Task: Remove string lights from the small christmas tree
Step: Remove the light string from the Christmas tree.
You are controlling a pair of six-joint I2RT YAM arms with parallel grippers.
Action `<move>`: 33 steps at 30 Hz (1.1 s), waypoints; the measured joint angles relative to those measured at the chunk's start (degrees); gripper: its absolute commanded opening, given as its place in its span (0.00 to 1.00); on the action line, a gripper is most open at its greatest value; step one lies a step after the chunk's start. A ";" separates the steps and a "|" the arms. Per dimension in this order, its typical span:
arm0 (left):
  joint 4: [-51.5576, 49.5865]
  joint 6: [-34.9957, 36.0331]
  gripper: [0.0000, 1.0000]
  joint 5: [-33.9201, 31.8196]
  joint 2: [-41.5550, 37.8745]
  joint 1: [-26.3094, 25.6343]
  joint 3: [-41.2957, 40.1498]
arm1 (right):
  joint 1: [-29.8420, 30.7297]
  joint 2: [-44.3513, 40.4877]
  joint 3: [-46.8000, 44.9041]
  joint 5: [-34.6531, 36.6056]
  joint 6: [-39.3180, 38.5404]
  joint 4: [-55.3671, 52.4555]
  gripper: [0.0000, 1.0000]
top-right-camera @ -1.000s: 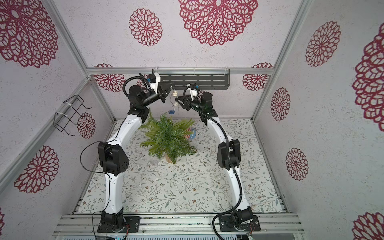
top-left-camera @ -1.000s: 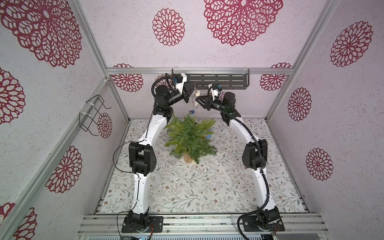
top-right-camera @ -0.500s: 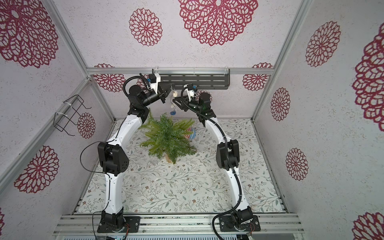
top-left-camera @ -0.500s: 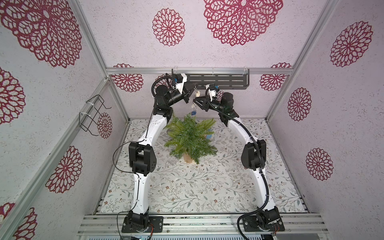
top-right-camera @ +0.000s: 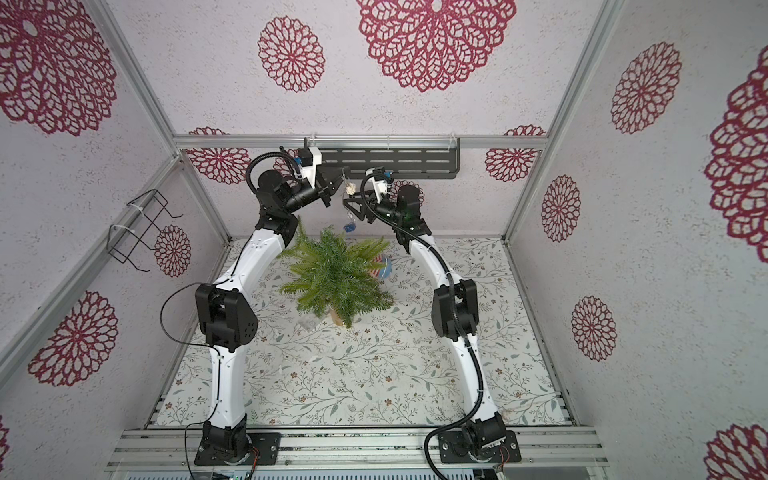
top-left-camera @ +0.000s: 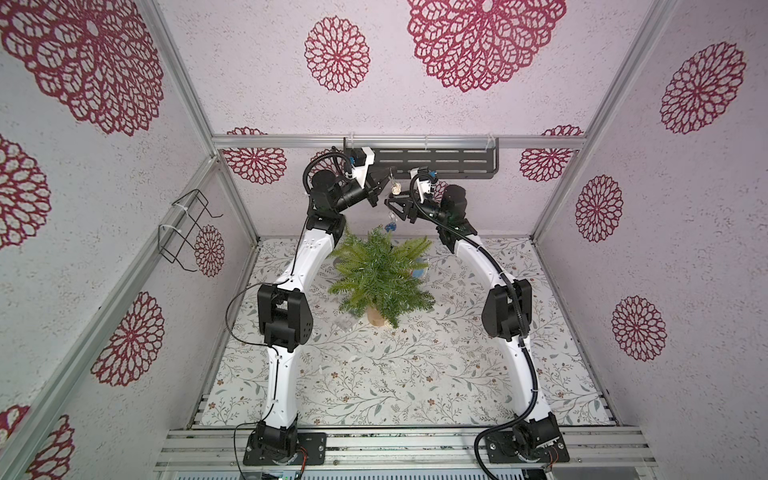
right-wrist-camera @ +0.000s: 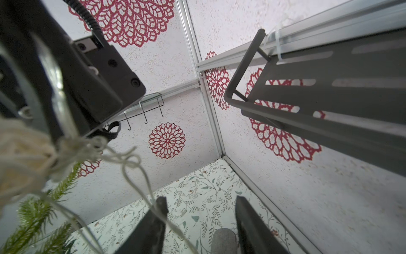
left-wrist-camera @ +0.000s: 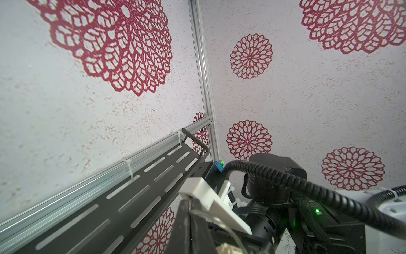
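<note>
String lights (top-left-camera: 396, 190): both top views, strand hangs above tree (top-left-camera: 382, 276), pinched by L gripper (top-left-camera: 386, 173); R gripper (top-left-camera: 395, 210) beside it. L wrist: jaws pressed together on wire. R wrist: jaws spread, wire across one finger (right-wrist-camera: 153, 220). Best: R closes lower on strand, then lift slowly w/o snagging branches.

I'm running a robot lab test cell, not a lived-in room. A bare aluminium frame (top-left-camera: 282, 142) holds wall panels (top-left-camera: 478, 112) papered with red medallions. A floral sheet covers the table (top-left-camera: 374, 374). Bolted to a slotted metal rail (top-left-camera: 415, 446) along its front edge are the left arm's base (top-left-camera: 274, 446) and the right arm's base (top-left-camera: 528, 444).
</note>
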 measured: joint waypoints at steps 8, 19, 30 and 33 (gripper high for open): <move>0.66 -0.59 0.13 -1.18 -0.02 0.42 -2.64 | -0.81 -0.13 -0.39 0.98 0.07 -1.18 0.05; 3.37 -1.97 0.47 -4.92 -0.17 1.90 -5.44 | -0.96 -3.61 -2.08 6.27 -2.54 -7.39 0.00; 2.47 -1.16 0.97 -13.81 -1.97 3.28 -10.62 | -0.98 -9.73 -2.08 15.23 -8.26 -15.80 0.00; 1.77 -0.04 0.97 -16.68 -3.85 3.50 -12.48 | -1.07 -10.47 -2.08 16.65 -8.83 -16.48 0.00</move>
